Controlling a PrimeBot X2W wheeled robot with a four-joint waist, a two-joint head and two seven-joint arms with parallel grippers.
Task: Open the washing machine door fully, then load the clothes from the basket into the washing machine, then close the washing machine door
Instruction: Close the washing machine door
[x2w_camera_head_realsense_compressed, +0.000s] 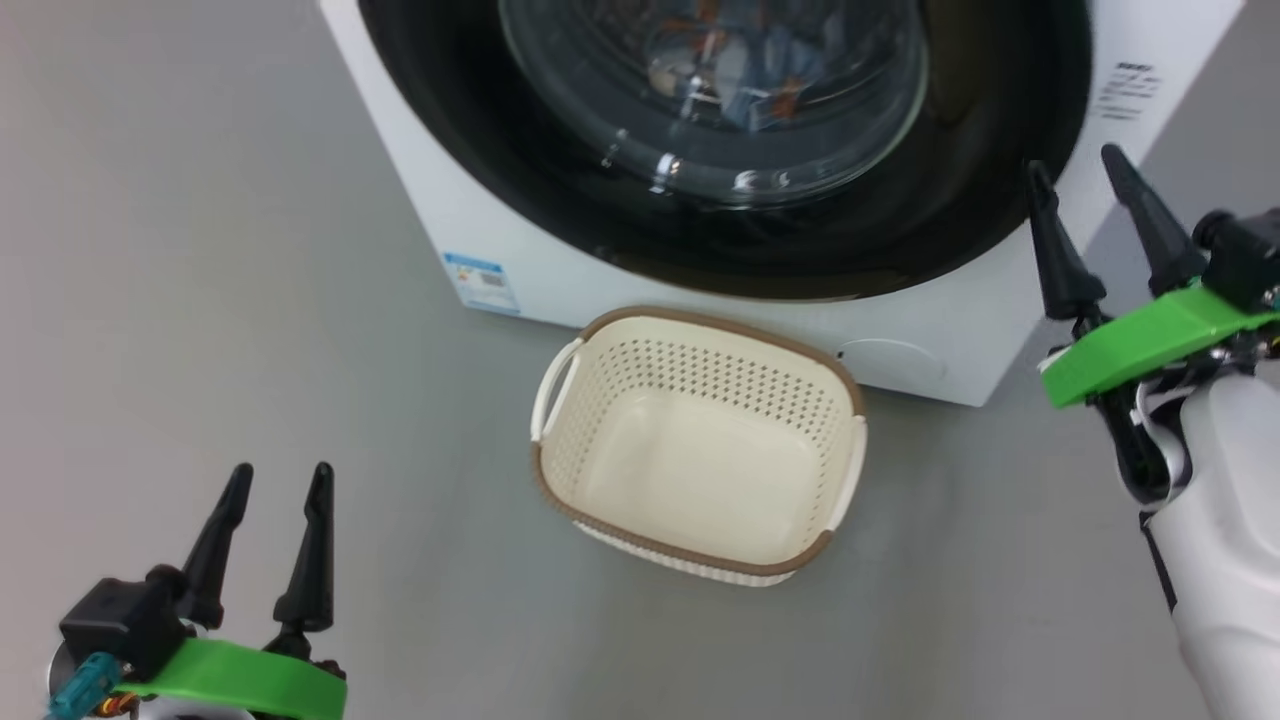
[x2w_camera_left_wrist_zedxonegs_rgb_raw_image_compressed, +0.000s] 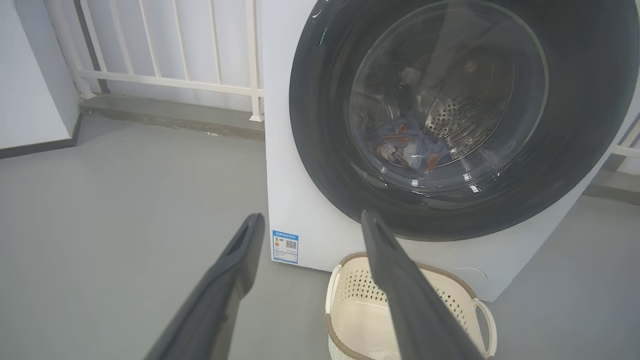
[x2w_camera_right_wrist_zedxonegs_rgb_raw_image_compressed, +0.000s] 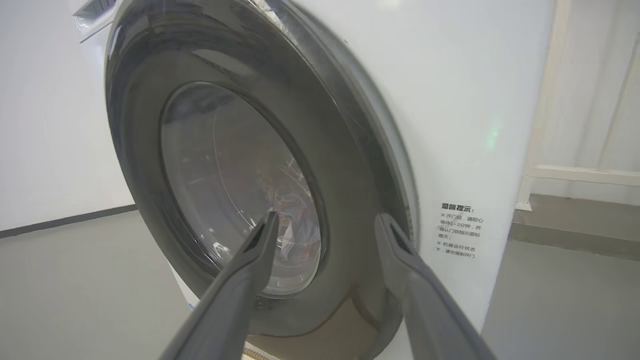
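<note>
Because the head view cuts off the top of the washing machine door (x2w_camera_head_realsense_compressed: 985, 200), we see its glossy black ring and bulging glass, shut against the white washing machine (x2w_camera_head_realsense_compressed: 560, 270). Behind the glare, the clothes (x2w_camera_head_realsense_compressed: 740, 70) are a blue-and-orange blur in the drum. The perforated cream basket (x2w_camera_head_realsense_compressed: 700, 325) sits just in front, its smooth floor bare. Our left gripper (x2w_camera_head_realsense_compressed: 282, 472) and right gripper (x2w_camera_head_realsense_compressed: 1072, 160) both hold their fingers spread, gripping nothing.

left gripper (x2w_camera_head_realsense_compressed: 282, 470) and right gripper (x2w_camera_head_realsense_compressed: 1074, 160) look the same, two long black fingers (x2w_camera_head_realsense_compressed: 310, 560) tapering to points on a bright green plastic plate (x2w_camera_head_realsense_compressed: 1150, 345); left one's got a black block (x2w_camera_head_realsense_compressed: 115, 625) and a tiny teal plug (x2w_camera_head_realsense_compressed: 85, 685); right forearm (x2w_camera_head_realsense_compressed: 1225, 560) is glossy white with black-and-white cables (x2w_camera_head_realsense_compressed: 1160, 415)
</note>
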